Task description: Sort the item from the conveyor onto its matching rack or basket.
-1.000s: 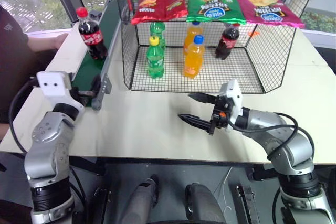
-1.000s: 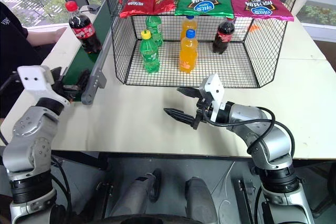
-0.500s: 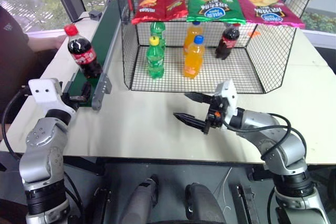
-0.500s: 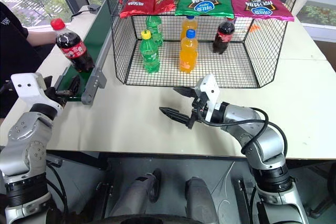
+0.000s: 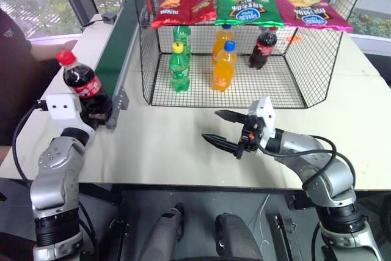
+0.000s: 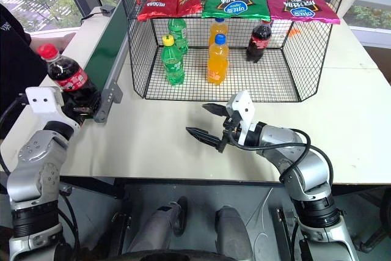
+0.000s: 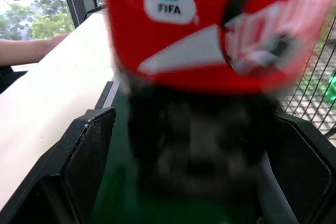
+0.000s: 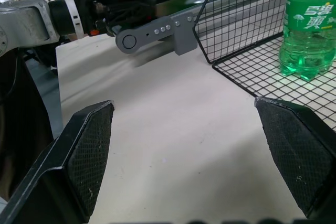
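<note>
Cola bottle [image 6: 64, 77] leans at the conveyor [image 6: 105, 47] end; 5 bottles stand in the basket [image 6: 293, 53].

Red-capped cola bottle [image 5: 82, 80] leans at the green conveyor's [image 5: 116, 41] near end, beside the black wire basket [image 5: 305, 65].

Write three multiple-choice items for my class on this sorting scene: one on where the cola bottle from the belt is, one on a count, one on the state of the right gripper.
1. Where is the cola bottle?
A. at the near end of the belt, between the left gripper's fingers
B. inside the basket
C. lying on the table

2. How many orange soda bottles stand in the basket?
A. one
B. two
C. four

3. How is the right gripper?
A. shut on a bag
B. shut on a bottle
C. open and empty

Answers: 1 A, the left wrist view shows it between the left gripper fingers. 2 B, two stand one behind the other. 3 C, its fingers are spread above the table.
</note>
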### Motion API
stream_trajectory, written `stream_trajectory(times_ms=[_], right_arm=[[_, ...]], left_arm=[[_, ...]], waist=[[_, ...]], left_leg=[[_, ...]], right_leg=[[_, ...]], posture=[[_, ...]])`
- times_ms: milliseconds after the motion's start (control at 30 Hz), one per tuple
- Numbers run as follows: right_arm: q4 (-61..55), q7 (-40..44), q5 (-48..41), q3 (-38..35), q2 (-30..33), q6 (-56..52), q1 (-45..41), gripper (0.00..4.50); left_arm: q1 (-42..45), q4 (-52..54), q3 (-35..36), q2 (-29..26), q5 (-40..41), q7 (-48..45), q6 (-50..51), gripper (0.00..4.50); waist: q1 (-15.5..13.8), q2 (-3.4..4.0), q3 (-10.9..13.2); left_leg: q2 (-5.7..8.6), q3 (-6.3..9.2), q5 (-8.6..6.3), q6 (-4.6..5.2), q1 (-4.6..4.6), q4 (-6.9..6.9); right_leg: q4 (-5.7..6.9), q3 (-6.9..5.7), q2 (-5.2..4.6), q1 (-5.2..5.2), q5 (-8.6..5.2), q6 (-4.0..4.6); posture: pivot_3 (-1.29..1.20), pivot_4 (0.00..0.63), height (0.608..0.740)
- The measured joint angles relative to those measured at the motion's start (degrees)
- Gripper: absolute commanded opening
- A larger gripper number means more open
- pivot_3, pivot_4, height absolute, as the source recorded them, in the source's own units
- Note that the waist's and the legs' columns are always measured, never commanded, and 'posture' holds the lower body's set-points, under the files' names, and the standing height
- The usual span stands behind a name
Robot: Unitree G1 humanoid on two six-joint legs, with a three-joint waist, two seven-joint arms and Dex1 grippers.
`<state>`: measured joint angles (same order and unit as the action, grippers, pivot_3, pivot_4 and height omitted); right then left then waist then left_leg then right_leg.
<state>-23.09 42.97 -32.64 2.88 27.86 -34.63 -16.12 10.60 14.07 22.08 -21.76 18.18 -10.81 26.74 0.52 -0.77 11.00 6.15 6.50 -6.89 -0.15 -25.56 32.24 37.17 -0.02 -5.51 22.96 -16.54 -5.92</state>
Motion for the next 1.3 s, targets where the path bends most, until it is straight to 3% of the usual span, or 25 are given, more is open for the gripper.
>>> stream_trajectory(times_ms=[67,267,467,633,867,1033,1300], right_arm=[[0.0,-0.4,0.0,0.0,0.0,0.0,0.0,4.50],[-0.3,-1.6,0.0,-0.1,0.3,-0.6,0.0,4.50],[-1.7,-2.9,-3.0,-1.4,0.3,-4.4,-2.1,4.50],[-2.8,-5.1,-7.5,-4.1,-0.2,-7.1,-4.9,4.50],[-3.3,-8.3,-11.1,-6.0,-0.2,-9.5,-6.3,4.50],[-4.8,-10.6,-13.2,-6.7,-0.3,-10.7,-7.9,4.50],[-5.5,-13.3,-14.1,-6.8,-0.2,-11.4,-9.7,4.50]], left_arm=[[0.4,-0.8,0.2,0.0,0.1,0.1,-0.9,3.04],[2.0,-2.5,1.4,-0.2,1.1,0.3,-1.1,3.04],[9.8,-2.8,2.1,-4.7,6.0,-3.1,1.3,3.04],[12.3,-0.9,-5.0,-11.0,10.1,-15.0,5.3,3.04],[14.1,-1.4,-15.6,-13.9,11.1,-29.2,6.5,3.04],[15.6,-3.4,-23.7,-12.6,6.1,-33.8,1.1,3.04],[20.1,-12.8,-36.4,-6.0,-3.7,-40.4,-11.3,3.04]], waist=[[0.0,0.00,0.0],[0.0,-0.03,0.0],[-0.2,-0.11,0.0],[0.0,-0.11,0.0],[0.2,-0.09,0.1],[0.1,-0.09,0.1],[0.2,-0.09,0.1]], left_leg=[[0.00,0.00,0.00,0.00,0.00,0.00],[0.00,0.00,0.00,0.00,-0.03,0.00],[0.02,0.03,0.01,0.00,-0.07,0.02],[0.02,-0.01,0.01,0.00,-0.06,-0.05],[-0.01,-0.02,0.01,0.01,-0.13,-0.08],[0.01,-0.03,0.02,0.02,-0.18,-0.08],[0.01,-0.03,0.07,0.11,-0.26,-0.06]], right_leg=[[0.00,0.00,0.00,0.03,0.00,0.00],[0.00,0.00,0.01,0.07,0.00,-0.01],[-0.01,-0.05,0.01,0.17,0.04,-0.04],[0.00,-0.02,0.01,0.11,0.04,-0.04],[0.02,0.03,0.01,0.17,0.01,0.02],[-0.04,0.03,-0.03,0.17,0.01,0.01],[-0.02,0.02,-0.02,0.25,0.05,-0.05]], posture=[[0.00,0.150,0.738],[0.00,0.150,0.738],[0.00,0.150,0.738],[0.00,0.150,0.738],[0.00,0.150,0.738],[0.00,0.150,0.738],[0.00,0.150,0.738]])
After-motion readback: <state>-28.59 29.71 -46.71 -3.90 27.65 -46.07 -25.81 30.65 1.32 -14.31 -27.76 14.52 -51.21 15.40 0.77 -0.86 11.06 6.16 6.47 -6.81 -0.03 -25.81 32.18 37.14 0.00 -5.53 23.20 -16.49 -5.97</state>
